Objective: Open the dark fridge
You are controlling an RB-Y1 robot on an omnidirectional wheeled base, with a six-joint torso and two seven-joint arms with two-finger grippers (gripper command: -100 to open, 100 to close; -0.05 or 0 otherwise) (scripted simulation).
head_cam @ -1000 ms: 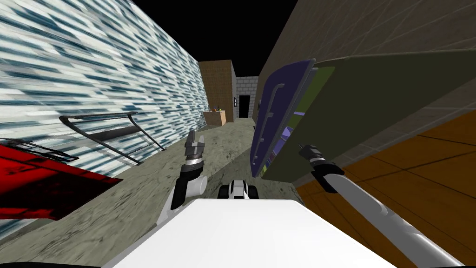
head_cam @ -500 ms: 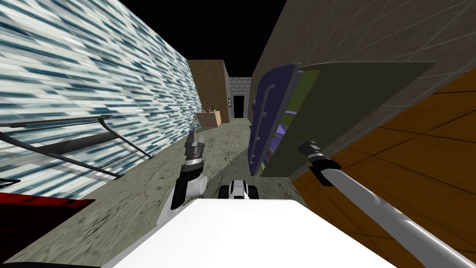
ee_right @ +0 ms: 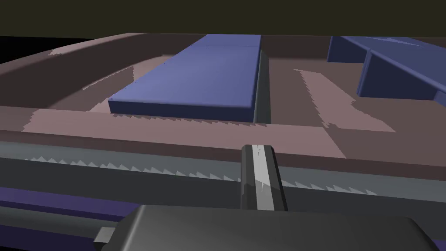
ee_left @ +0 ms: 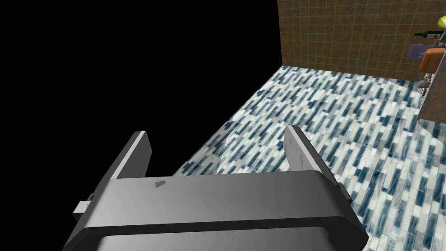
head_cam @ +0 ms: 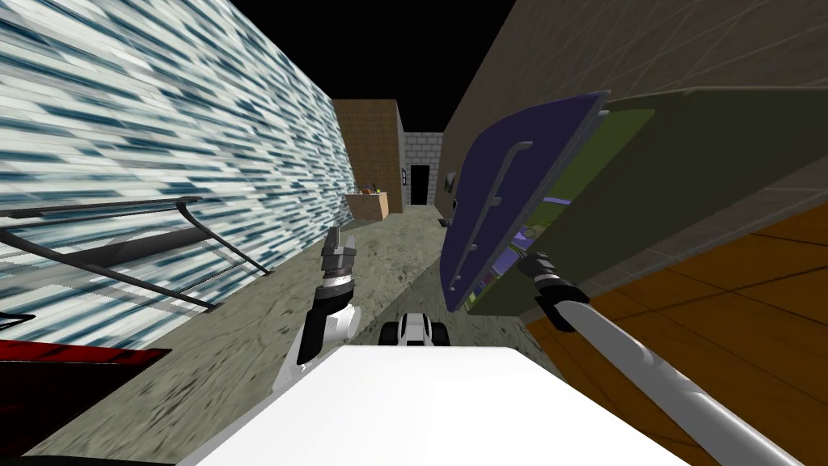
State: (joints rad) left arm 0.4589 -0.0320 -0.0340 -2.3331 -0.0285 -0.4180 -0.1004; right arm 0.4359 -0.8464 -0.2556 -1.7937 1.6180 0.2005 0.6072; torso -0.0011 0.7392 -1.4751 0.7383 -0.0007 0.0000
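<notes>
Where the right-hand wall runs along my side, the dark fridge (head_cam: 687,186) stands with its olive body against it and its deep purple door (head_cam: 517,186) ajar, angled out over the speckled grey floor (head_cam: 242,340). A long grey handle (head_cam: 489,214) runs down the door's outer face. My right gripper (head_cam: 530,260) sits at the door's free edge, low down, in the gap between door and body. In the right wrist view its fingers (ee_right: 259,174) are pressed together into one narrow blade, clamping nothing I can see, and point at the door's grey seal (ee_right: 130,167) and a blue shelf (ee_right: 196,83) on the brownish inner side. My left gripper (head_cam: 341,239) is raised over the floor, well apart from the fridge, its fingers (ee_left: 300,150) spread wide.
</notes>
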